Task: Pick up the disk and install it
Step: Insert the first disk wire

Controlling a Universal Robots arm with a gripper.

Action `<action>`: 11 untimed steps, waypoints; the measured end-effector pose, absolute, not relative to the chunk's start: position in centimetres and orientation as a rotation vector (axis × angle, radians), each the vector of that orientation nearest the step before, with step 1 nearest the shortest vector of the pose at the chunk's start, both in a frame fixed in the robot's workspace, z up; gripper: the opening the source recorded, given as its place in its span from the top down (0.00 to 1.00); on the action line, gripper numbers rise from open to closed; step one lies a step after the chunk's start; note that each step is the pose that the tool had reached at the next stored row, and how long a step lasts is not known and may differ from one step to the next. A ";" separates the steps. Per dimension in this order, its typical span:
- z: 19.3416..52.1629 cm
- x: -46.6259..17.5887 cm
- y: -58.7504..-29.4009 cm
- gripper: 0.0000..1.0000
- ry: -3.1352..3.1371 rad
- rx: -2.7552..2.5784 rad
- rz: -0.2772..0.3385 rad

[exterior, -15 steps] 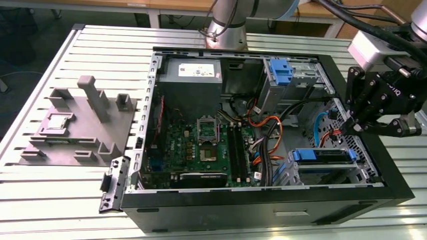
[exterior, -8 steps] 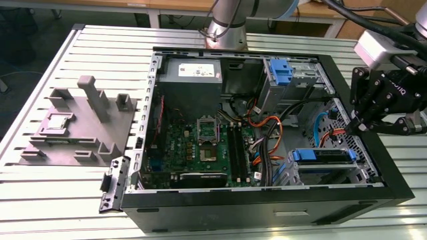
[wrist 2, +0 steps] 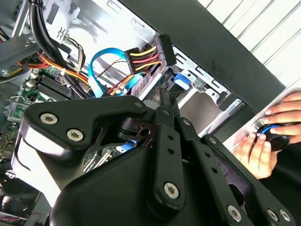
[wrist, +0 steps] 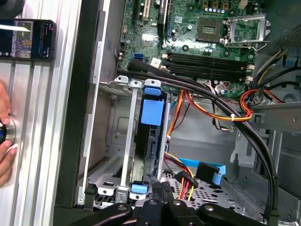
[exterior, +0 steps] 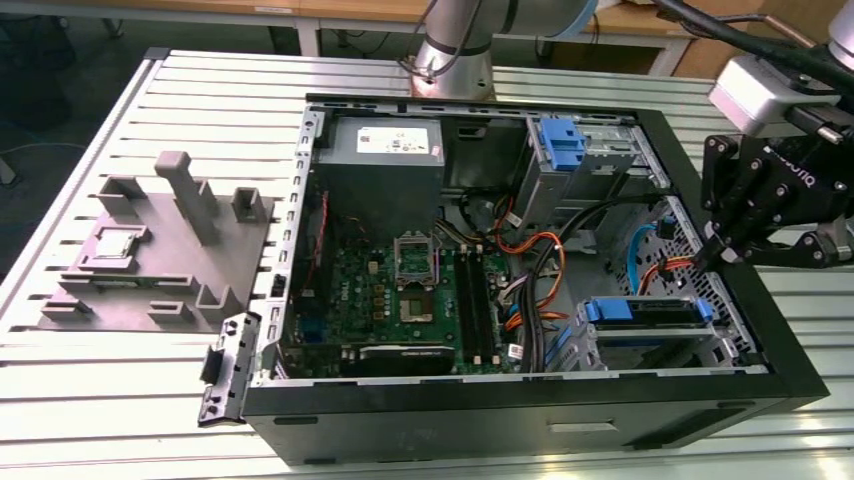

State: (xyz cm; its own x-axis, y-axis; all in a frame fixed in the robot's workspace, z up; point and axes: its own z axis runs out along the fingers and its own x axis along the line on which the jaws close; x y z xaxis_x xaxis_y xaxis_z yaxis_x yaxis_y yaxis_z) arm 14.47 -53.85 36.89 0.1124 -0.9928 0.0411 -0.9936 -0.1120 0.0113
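1. Disk [exterior: 646,322] sits on edge in the metal cage [wrist: 124,141], near corner of the computer case [exterior: 507,415], on the exterior view's right.
2. Gripper [exterior: 725,252] hangs close above the disk without touching it, fingers [wrist 2: 164,106] pressed together, empty.
3. Disk is likely stiff, fairly heavy and shock-sensitive. Best hold is probably the blue rails or the flat sides.

You look at table [exterior: 107,400]: ribbed bare metal, matt silver. Computer case [exterior: 534,410]: outer shell matt black, smooth; inner cage walls bare grey sheet metal, dull sheen. Disk [wrist: 151,112]: bright blue plastic rails, smooth, slight gloss. Your gripper [wrist 2: 165,100]: matt black links, shiny metal screw heads. Motherboard [exterior: 400,300]: green board, faint gloss. Cables [wrist: 188,87]: glossy plastic sheaths. Fixture [exterior: 160,250] on the exterior view's left: matt grey plastic. Phone [wrist: 28,40]: glossy face.
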 end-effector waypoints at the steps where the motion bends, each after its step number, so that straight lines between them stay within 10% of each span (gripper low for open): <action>1: 37.0 14.5 -53.8 0.90 -2.068 2.315 0.038; 11: 37.2 14.5 -53.5 0.90 -1.999 2.354 0.063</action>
State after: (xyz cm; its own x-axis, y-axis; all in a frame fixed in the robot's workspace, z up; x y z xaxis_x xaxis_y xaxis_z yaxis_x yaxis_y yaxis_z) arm 14.48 -53.54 37.24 0.1621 -0.9846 0.0653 -0.9868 -0.1615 0.0140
